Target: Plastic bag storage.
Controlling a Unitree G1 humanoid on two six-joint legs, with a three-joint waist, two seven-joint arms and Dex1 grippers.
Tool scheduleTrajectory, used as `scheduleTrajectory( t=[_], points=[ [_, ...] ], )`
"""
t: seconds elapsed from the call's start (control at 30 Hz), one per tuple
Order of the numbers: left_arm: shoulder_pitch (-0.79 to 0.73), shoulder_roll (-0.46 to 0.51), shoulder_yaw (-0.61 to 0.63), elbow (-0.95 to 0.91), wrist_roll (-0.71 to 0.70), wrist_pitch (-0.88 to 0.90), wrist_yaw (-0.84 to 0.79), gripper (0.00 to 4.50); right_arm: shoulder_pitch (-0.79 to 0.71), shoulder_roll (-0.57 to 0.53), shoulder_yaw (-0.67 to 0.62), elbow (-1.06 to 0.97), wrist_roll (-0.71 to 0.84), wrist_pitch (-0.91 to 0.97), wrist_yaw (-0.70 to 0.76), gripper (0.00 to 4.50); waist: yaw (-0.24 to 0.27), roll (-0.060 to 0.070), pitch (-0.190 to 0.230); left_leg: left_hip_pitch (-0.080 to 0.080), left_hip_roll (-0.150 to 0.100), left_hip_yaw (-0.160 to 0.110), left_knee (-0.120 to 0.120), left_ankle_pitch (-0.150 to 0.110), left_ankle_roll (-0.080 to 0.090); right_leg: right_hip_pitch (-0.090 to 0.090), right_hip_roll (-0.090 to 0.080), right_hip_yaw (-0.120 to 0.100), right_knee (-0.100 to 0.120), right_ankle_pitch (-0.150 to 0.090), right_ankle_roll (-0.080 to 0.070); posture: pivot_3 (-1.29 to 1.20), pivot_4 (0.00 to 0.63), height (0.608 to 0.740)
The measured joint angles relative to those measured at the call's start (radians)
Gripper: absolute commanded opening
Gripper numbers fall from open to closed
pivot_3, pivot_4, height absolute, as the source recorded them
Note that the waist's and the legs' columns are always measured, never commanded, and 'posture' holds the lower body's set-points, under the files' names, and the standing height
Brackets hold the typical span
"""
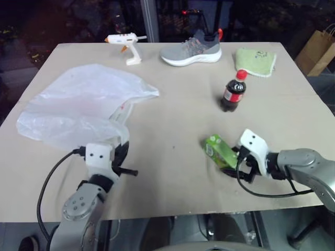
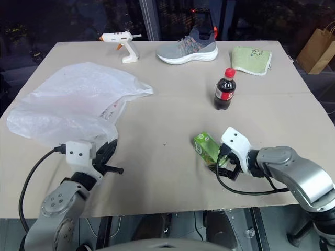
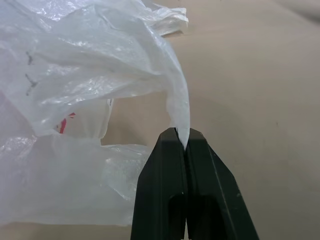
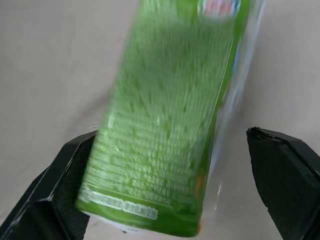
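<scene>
Here the plastic bag (image 1: 78,104) lies spread over the left half of the table (image 1: 172,172), a wide, crumpled sheet of thin translucent white film with soft folds and a glossy sheen. Red print (image 2: 112,109) shows through the film near its right edge. The nearest fold of the bag rises off the tabletop into a narrow twisted strip, and the left gripper (image 3: 183,137) has its two black wedge-shaped fingers pressed flat together on that strip, pinching the film between their tips.

The table is covered in a matte tan sheet, smooth and flat, with a faint seam running across it. On its right near side lies a small green carton (image 1: 220,150), a rectangular box with shiny printed faces, resting on its side. The right gripper (image 4: 172,185) sits with its fingers spread wide, one on each side of the carton's end; the carton's corner overlaps one finger (image 4: 60,200) and the other stands clear of it, so I cannot tell whether either finger touches.

Beyond the carton stands a small dark cola bottle (image 1: 233,91), upright, with a red cap and red label. Along the far edge sit a white glue gun (image 1: 125,44) with an orange tip, a grey knit sneaker (image 1: 192,49) with a white sole, and a pale green folded cloth (image 1: 255,60) of soft, towel-like texture. A brown paper bag (image 1: 316,51) with handles stands off the table at the far right.
</scene>
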Motion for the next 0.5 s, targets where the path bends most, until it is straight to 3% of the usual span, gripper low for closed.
scheduleTrajectory(
  t=[0.07,0.13,0.33,0.5],
  points=[
    [-0.016,0.006,-0.008,0.004,0.004,0.000,-0.001,0.00,0.000,0.012,0.000,0.000,0.000,0.000,-0.002,3.71,0.000,0.000,0.000,0.000,0.000,0.000,0.000,0.000,0.000,0.000,0.000,0.000,0.000,0.000,0.000,0.00,0.150,0.740],
    [-0.054,0.012,-0.023,0.010,0.007,0.000,-0.005,0.00,-0.004,0.019,-0.001,0.001,0.000,0.000,-0.007,2.86,0.000,0.000,0.000,0.000,0.000,0.000,0.000,0.000,0.000,0.000,0.000,0.000,0.000,0.000,0.000,0.00,0.150,0.740],
    [-0.180,0.032,-0.084,0.044,0.014,0.003,-0.022,0.00,-0.031,0.031,-0.007,0.017,-0.007,0.001,-0.024,2.86,-0.002,0.000,0.000,0.000,0.000,0.000,0.000,0.000,0.000,0.000,0.000,0.000,0.000,0.000,0.000,0.00,0.150,0.740],
    [-0.406,0.055,-0.253,0.180,0.045,-0.029,-0.137,0.00,-0.068,0.064,-0.010,0.030,-0.005,0.014,-0.042,2.86,0.003,0.000,0.000,-0.002,-0.001,-0.002,0.002,0.000,0.000,0.000,0.000,-0.002,0.000,0.000,0.000,0.00,0.150,0.740]
  ],
)
